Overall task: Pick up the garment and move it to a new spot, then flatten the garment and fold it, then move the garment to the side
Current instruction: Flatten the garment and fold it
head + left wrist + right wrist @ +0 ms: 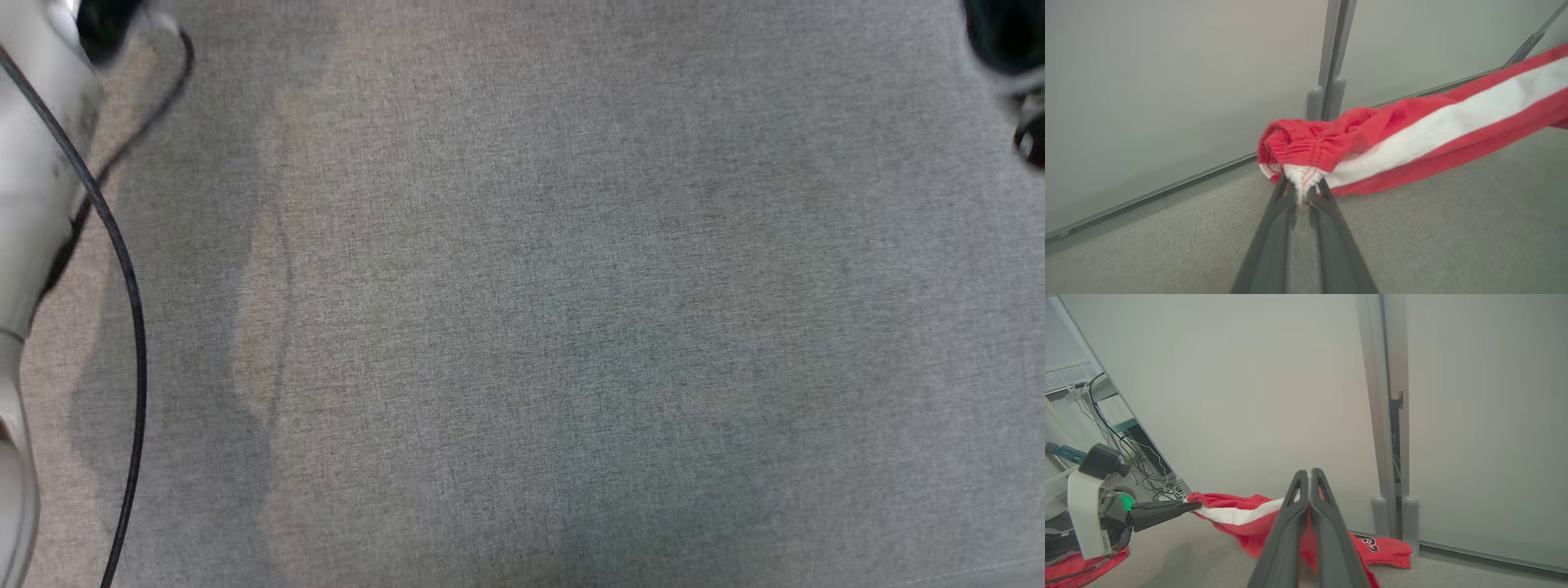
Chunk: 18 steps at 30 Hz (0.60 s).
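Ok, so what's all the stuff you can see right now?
shorts: one, red with a white stripe, stretched above the table cover
red cloth: one, red, at the right wrist view's bottom left; can't tell what
table cover: one, grey, under everything
wall panels: two, pale grey, behind the shorts
post: one, grey, between the panels
cables: a tangle, black, left of the panels
left arm: one, white, with a black cable
left pincer: one, dark, shut on the shorts' waistband
right pincer: one, dark, shut on the shorts
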{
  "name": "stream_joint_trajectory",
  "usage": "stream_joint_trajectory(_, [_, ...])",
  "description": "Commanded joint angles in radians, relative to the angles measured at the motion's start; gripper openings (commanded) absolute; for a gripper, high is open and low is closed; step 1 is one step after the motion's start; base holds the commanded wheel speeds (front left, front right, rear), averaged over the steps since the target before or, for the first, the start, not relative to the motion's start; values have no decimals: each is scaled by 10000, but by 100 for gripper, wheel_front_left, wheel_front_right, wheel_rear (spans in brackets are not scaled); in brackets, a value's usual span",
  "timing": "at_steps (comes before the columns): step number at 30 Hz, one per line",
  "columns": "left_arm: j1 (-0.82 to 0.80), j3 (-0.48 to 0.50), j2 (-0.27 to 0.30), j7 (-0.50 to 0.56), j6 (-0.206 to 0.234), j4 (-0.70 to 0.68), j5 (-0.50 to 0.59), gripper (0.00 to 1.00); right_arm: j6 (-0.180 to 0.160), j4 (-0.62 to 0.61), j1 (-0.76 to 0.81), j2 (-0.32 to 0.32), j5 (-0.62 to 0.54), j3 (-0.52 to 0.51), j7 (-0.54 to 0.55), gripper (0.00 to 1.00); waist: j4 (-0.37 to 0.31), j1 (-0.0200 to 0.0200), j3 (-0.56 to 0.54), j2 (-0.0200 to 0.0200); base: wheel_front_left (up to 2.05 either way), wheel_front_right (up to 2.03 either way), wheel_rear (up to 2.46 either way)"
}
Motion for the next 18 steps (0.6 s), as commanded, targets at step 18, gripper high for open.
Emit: stream_joint_trajectory(18, [3939,-1328,920,1600,10,-1257,-2200,0,0,-1355,3606,-1307,987,2733,442,0,189,0,-2806,0,0,0,0])
